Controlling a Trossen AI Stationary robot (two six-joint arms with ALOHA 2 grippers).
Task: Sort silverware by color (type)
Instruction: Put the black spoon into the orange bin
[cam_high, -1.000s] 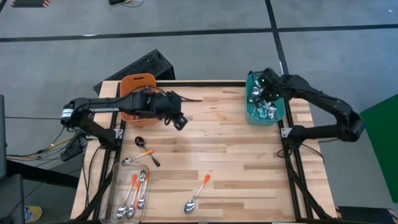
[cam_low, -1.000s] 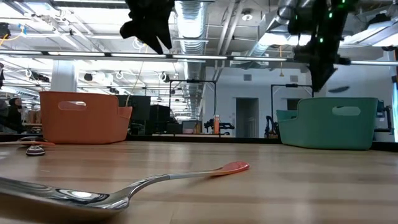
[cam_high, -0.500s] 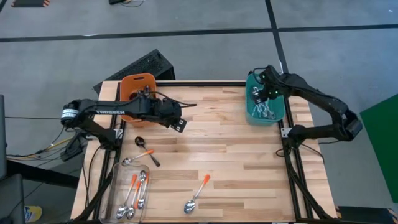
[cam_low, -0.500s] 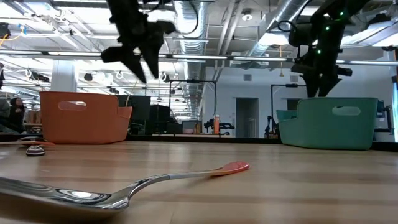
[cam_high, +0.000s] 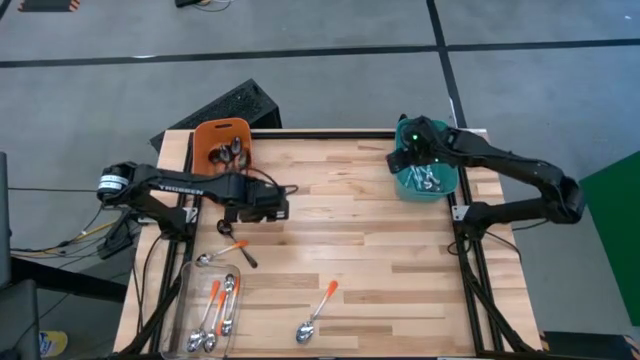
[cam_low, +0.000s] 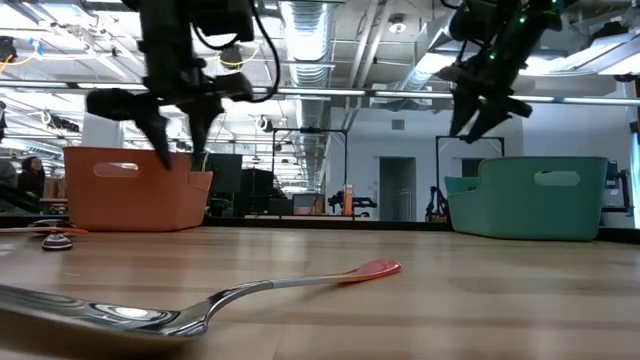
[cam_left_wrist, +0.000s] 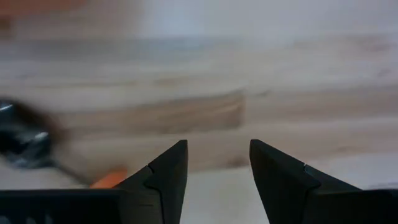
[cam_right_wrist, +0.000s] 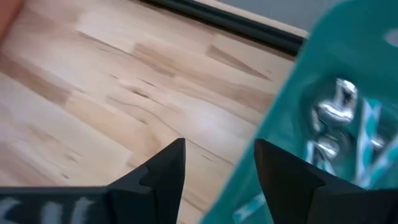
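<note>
Orange bin, teal bin, pale striped wood table.

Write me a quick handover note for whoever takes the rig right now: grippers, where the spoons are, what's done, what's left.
Left gripper: open, empty, above the table near the black spoon.
Right gripper: open, empty, at the teal bin's inner edge.
Done: dark spoons in the orange bin, spoons in the teal bin, orange-handled ones in the clear tray.
Left: the black spoon, a crossing orange-handled spoon, and another orange-handled spoon near the front.
</note>
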